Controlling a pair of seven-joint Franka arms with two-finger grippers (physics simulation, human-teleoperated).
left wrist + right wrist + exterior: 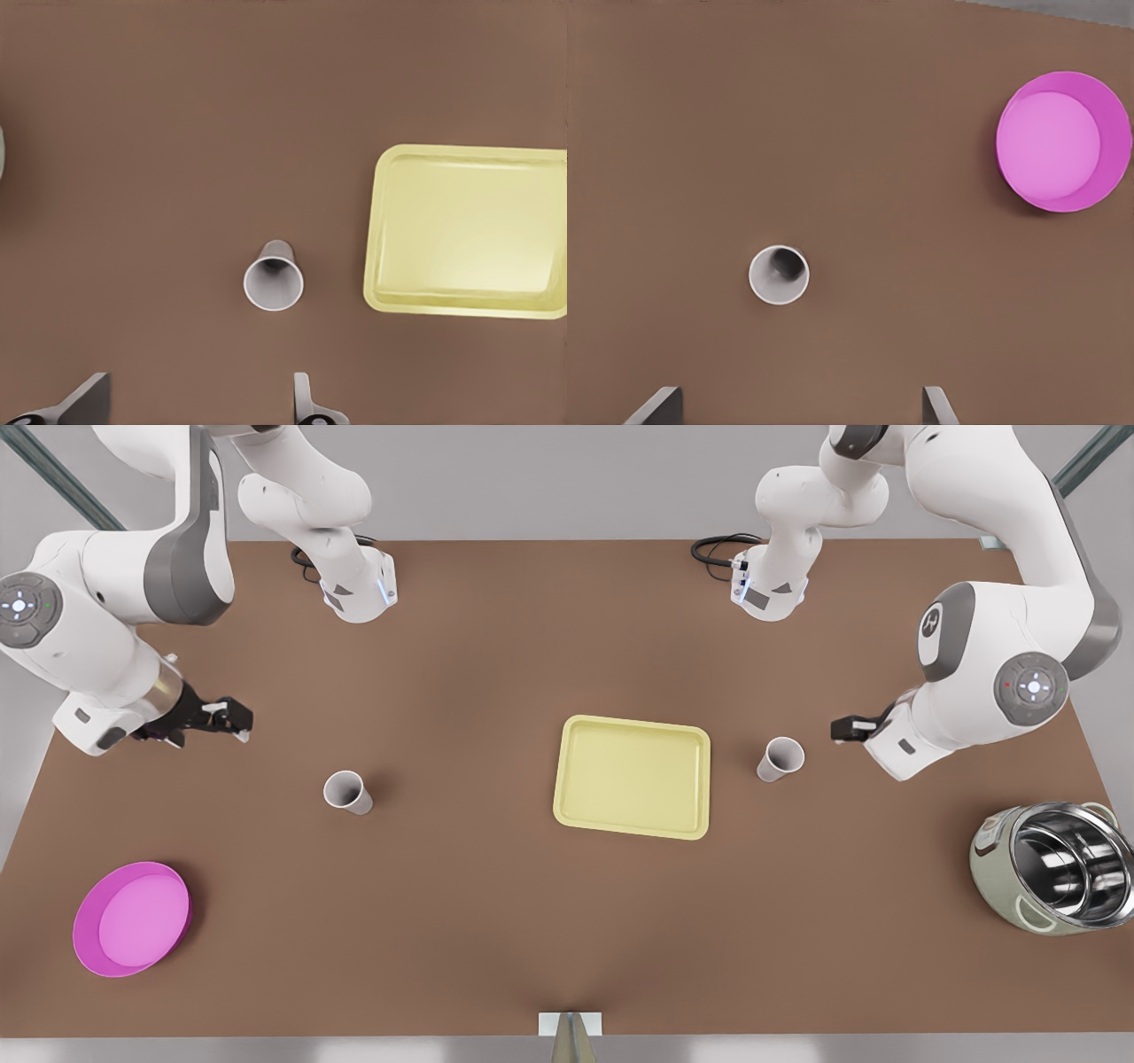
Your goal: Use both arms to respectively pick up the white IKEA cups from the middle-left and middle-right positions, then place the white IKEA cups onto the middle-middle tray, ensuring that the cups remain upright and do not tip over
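A: Status of the two units, please.

B: Left gripper (842, 729) hangs above the table at the front view's right, near but clear of the cup (780, 759) beside the tray (634, 726); its wrist view shows both fingers (306, 403) spread wide, nothing between them. Right gripper (232, 717) hangs at the front view's left, well apart from the second cup (345, 791); fingers (937, 407) likewise parted, holding nothing.

A: And the cups?

B: Both upright on the brown table (461, 921), one on either side of the yellow tray; neither is on it yet. The pink dish (131, 919) and the steel-lined pot (1050, 868) sit off toward the corners.

A: Recommended procedure for the approach?

B: In my judgement: centre each cup between the fingers before descending; these cups taper, so grip around the wall and close squarely; an off-centre close could push one over. Lift straight up; carry level; set down inside the rim.
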